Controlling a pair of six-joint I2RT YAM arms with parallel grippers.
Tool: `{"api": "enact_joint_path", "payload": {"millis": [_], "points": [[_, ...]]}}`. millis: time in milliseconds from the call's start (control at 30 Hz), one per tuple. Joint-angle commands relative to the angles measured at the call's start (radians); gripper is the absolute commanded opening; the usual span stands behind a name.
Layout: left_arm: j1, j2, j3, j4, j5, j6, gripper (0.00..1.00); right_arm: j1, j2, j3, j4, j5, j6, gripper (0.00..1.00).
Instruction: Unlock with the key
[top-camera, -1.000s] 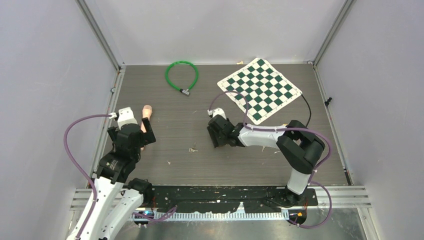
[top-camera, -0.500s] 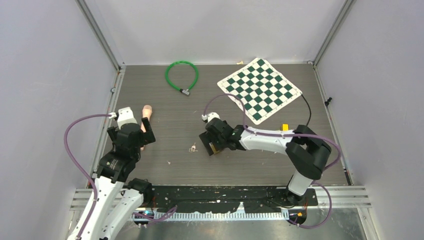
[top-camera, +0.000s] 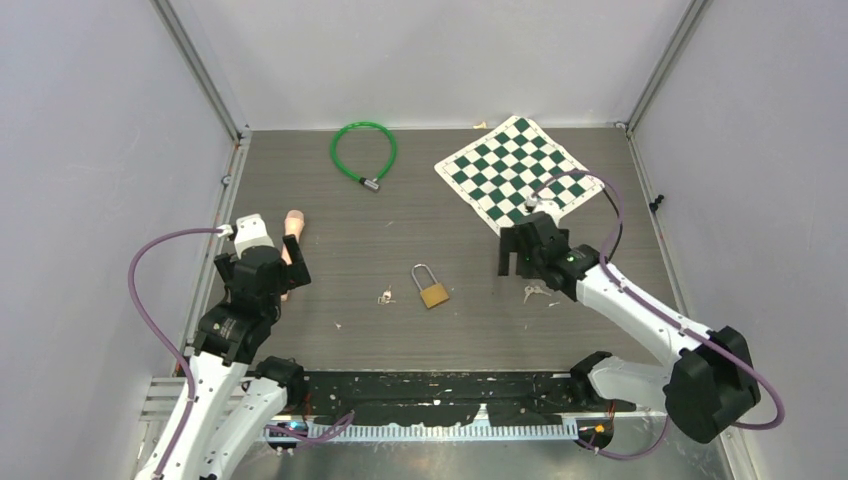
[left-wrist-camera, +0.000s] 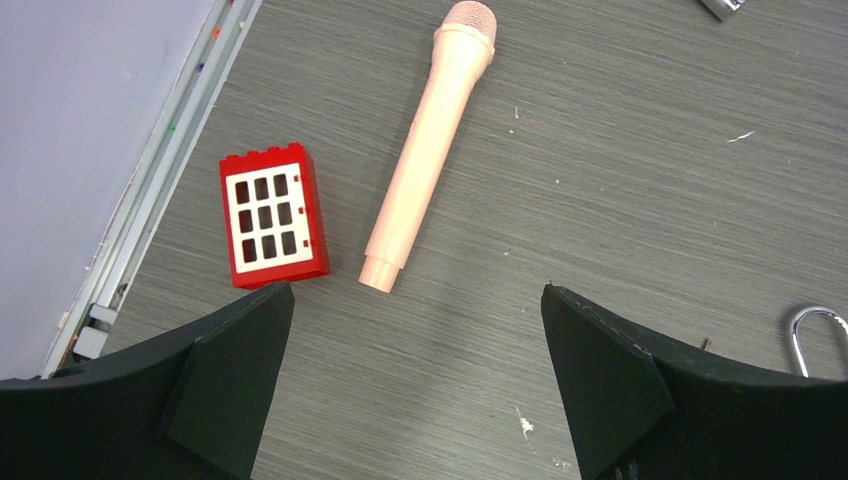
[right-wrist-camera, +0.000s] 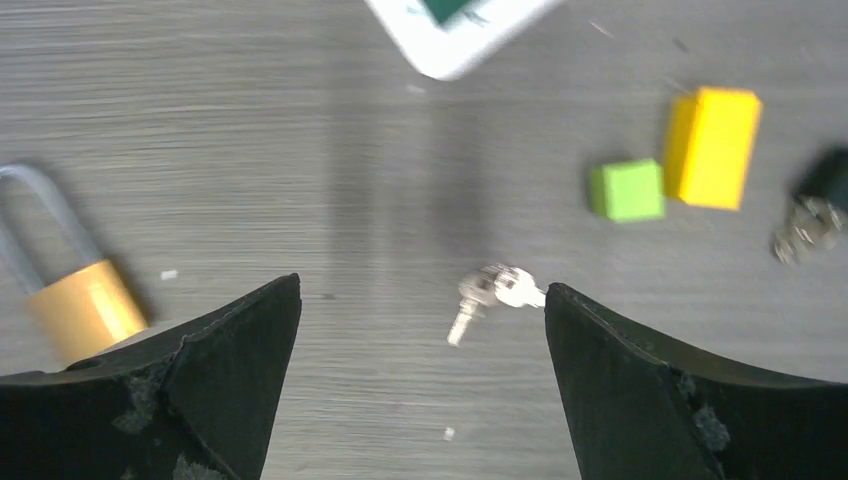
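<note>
The padlock lies flat mid-table, shackle pointing away, touched by neither arm. Left of it, the left gripper gapes wide and empty near a pink toy microphone and a red window brick. Right of the padlock lies the key. The right gripper hovers over it, spread wide, holding nothing. Any marking on the padlock is too blurred to read.

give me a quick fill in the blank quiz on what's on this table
The cable lock is coloured ____.
The microphone lies beside a ____ brick.
The green cube sits next to a ____ block.
The left gripper and right gripper both stand ____.
Missing words: green; red; yellow; open.
</note>
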Motion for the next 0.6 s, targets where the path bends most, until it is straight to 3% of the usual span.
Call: {"api": "enact_joint_path", "payload": {"millis": [0, 167, 400, 567], "points": [[0.007, 0.002, -0.001, 0.036, 0.008, 0.013, 1.0, -0.148, -0.048, -0.079, -0.064, 0.012, 0.084, 0.98], [0.008, 0.001, -0.002, 0.035, 0.005, 0.013, 1.0, -0.247, 0.005, -0.107, -0.039, 0.007, 0.117, 0.92], [0.008, 0.004, -0.003, 0.036, 0.0, 0.013, 1.0, -0.285, 0.113, -0.12, 0.012, -0.058, 0.142, 0.62], [0.008, 0.007, -0.001, 0.035, 0.002, 0.013, 1.0, -0.285, 0.128, -0.15, 0.042, -0.127, 0.145, 0.53]]}}
